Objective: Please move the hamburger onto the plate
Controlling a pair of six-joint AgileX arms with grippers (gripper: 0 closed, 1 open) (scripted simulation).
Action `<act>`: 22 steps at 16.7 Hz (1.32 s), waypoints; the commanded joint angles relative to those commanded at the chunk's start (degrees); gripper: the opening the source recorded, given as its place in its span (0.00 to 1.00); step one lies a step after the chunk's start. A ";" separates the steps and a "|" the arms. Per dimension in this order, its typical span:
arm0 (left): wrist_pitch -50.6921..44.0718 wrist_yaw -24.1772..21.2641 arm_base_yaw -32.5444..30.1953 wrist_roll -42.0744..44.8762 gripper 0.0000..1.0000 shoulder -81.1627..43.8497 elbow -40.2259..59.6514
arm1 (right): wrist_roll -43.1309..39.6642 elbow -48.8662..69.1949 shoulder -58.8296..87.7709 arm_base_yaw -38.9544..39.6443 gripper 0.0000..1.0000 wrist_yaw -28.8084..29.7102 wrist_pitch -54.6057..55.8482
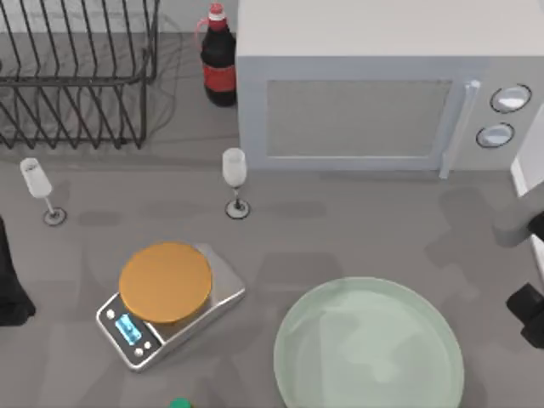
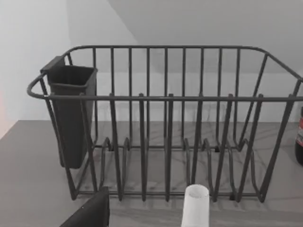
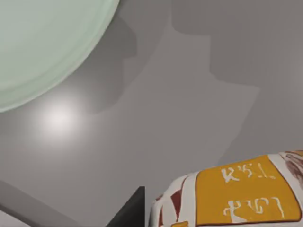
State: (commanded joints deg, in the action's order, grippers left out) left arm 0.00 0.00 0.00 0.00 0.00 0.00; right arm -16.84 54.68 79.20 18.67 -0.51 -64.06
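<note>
You've got the plate sitting low on the table, right of centre, pale green and bare, with nothing resting on it. Your right arm is at the table's right edge, dark against the grey, and its wrist camera looks down on the hamburger, a white wrapped bundle with an orange panel and white lettering, close under the camera. The rim of the plate curves past, apart from the hamburger, with bare tabletop between them. A dark piece of the right gripper pokes up beside the wrapper, but you cannot tell how wide its fingers stand or whether they have hold of anything. Your left arm is parked at the table's left edge, its camera facing the wire dish rack and the top of a wine glass. Left of the plate sits a kitchen scale with an orange disc on top. Behind are a microwave, a cola bottle and a second wine glass.
</note>
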 joint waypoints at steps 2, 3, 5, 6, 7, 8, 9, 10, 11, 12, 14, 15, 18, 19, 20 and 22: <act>0.00 0.00 0.00 0.00 1.00 0.00 0.00 | 1.72 0.54 0.38 1.03 0.00 0.03 0.02; 0.00 0.00 0.00 0.00 1.00 0.00 0.00 | 3.47 1.06 0.75 2.00 0.00 0.05 0.05; 0.00 0.00 0.00 0.00 1.00 0.00 0.00 | 8.78 2.39 1.79 4.55 0.00 0.08 0.18; 0.00 0.00 0.00 0.00 1.00 0.00 0.00 | 12.34 3.13 2.42 6.02 0.00 0.07 0.27; 0.00 0.00 0.00 0.00 1.00 0.00 0.00 | 16.50 3.87 3.14 7.58 0.00 0.06 0.37; 0.00 0.00 0.00 0.00 1.00 0.00 0.00 | 21.33 4.58 3.96 9.19 0.00 0.01 0.43; 0.00 0.00 0.00 0.00 1.00 0.00 0.00 | 26.77 5.27 4.90 10.83 0.00 -0.06 0.42; 0.00 0.00 0.00 0.00 1.00 0.00 0.00 | 32.79 5.91 5.97 12.47 0.00 -0.17 0.33; 0.00 0.00 0.00 0.00 1.00 0.00 0.00 | 39.38 6.52 7.16 14.11 0.00 -0.31 0.17; 0.00 0.00 0.00 0.00 1.00 0.00 0.00 | 46.47 7.08 8.44 15.72 0.00 -0.48 -0.05; 0.00 0.00 0.00 0.00 1.00 0.00 0.00 | 61.88 8.01 11.13 18.76 0.00 -0.95 -0.58; 0.00 0.00 0.00 0.00 1.00 0.00 0.00 | 70.00 8.37 12.44 20.12 0.00 -1.22 -0.81; 0.00 0.00 0.00 0.00 1.00 0.00 0.00 | 94.42 9.12 15.82 23.36 0.00 -2.14 -1.06; 0.00 0.00 0.00 0.00 1.00 0.00 0.00 | 102.15 9.32 16.67 24.12 0.00 -2.44 -0.95; 0.00 0.00 0.00 0.00 1.00 0.00 0.00 | 109.50 9.53 17.39 24.73 0.00 -2.71 -0.74; 0.00 0.00 0.00 0.00 1.00 0.00 0.00 | 122.74 10.07 18.44 25.53 0.00 -3.19 -0.05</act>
State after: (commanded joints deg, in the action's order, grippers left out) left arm 0.00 0.00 0.00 0.00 0.00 0.00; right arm 105.90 64.75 97.64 44.20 -3.71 -64.10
